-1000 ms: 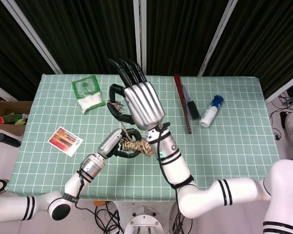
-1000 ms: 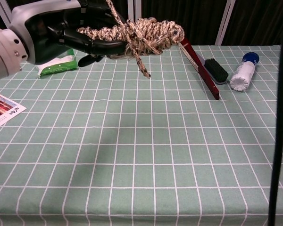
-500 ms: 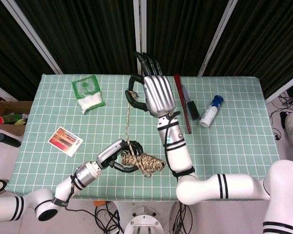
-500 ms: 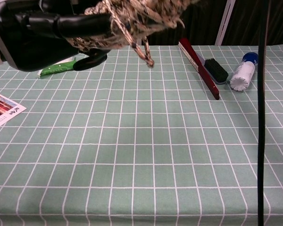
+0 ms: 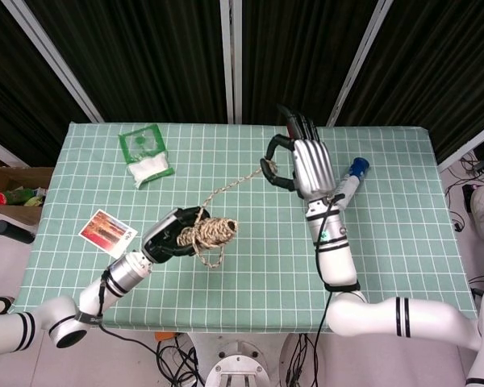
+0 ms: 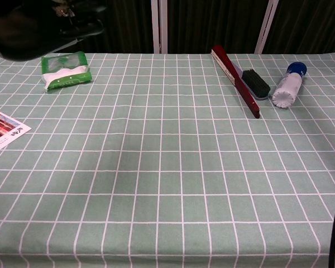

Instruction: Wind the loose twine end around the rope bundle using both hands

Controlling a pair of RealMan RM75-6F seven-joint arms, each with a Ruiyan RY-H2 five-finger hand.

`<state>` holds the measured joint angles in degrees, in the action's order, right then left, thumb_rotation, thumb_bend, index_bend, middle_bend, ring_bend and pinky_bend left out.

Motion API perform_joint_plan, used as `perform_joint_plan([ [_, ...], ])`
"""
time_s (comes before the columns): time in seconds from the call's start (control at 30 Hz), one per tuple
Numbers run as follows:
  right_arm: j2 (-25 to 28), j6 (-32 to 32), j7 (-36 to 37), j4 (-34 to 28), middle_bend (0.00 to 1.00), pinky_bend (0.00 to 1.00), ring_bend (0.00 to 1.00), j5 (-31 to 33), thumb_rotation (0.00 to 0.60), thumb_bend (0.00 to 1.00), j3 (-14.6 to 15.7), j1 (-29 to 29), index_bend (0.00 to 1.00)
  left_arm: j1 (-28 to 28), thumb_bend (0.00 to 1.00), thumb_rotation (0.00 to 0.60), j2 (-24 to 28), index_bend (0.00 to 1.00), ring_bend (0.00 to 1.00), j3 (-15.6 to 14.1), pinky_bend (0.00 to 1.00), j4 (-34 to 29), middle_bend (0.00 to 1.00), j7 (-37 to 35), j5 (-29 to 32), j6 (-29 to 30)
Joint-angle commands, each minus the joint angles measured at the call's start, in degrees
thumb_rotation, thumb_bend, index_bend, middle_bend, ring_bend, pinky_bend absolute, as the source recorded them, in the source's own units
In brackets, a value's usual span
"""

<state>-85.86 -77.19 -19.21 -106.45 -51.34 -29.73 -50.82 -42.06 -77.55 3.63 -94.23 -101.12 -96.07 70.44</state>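
Dark curtains hang behind the green checked table [image 6: 167, 184] you are working over. Your left hand [image 5: 171, 236] is lifted above the table's near-left part, its fingers wrapped round the rope bundle [image 5: 210, 232], which juts out to that hand's right. A short tail of rope dangles below the bundle. From the bundle the loose twine end [image 5: 228, 187] runs up and away to your right hand [image 5: 305, 165], well apart from the left and further back; it is pinched between thumb and a finger at the hand's left edge, the other fingers stretched toward the curtains.

Just right of your right hand lies the white bottle with a blue cap [image 6: 286, 85]. In the chest view the black brush [image 6: 256, 82] sits beside that bottle, touching or nearly touching the long red stick [image 6: 237, 82] on its left; in the head view your right hand covers most of both.

Far behind your left hand sits the green-and-white packet [image 5: 146, 155]. Left of that hand lies the photo card [image 5: 107, 233], near the table's edge. The chest view shows only a dark blur of your left hand at top left.
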Motion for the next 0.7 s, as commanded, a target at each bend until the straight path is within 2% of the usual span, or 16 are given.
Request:
perform_joint_plan([
  [0.03, 1.84, -0.51, 3.31, -0.76, 0.1, 0.0, 0.0, -4.63, 0.6, 0.52, 4.35, 3.9, 1.0, 0.21, 0.45, 0.6, 0.17, 0.8, 0.7, 1.03, 0.83, -0.1, 0.82, -1.82, 2.98, 0.67],
  [0.2, 3.42, -2.21, 6.42, 0.11, 0.1, 0.0, 0.0, -14.58, 0.6, 0.52, 13.46, 9.61, 1.0, 1.2, 0.45, 0.6, 0.83, 0.8, 0.7, 2.95, 0.83, -3.32, 0.82, 1.36, 8.66, -0.57],
  [0.37, 5.06, -3.49, 10.52, 0.8, 0.1, 0.0, 0.0, -22.07, 0.6, 0.52, 20.57, 14.74, 1.0, 2.04, 0.45, 0.6, 1.0, 0.81, 0.7, 5.02, 0.83, -6.3, 0.82, 5.23, 13.71, -2.22],
  [0.5, 7.09, -3.84, 13.59, 1.21, 0.09, 0.0, 0.0, -25.84, 0.6, 0.52, 24.28, 17.97, 1.0, 2.39, 0.45, 0.6, 0.95, 0.81, 0.7, 6.32, 0.83, -7.51, 0.82, 7.4, 15.73, -3.48],
  [0.7, 7.57, -6.22, 17.43, 2.1, 0.09, 0.0, 0.0, -31.37, 0.6, 0.52, 27.06, 21.81, 1.0, 2.89, 0.45, 0.6, 0.32, 0.81, 0.7, 7.75, 0.83, -8.19, 0.82, 10.92, 17.18, -4.8],
])
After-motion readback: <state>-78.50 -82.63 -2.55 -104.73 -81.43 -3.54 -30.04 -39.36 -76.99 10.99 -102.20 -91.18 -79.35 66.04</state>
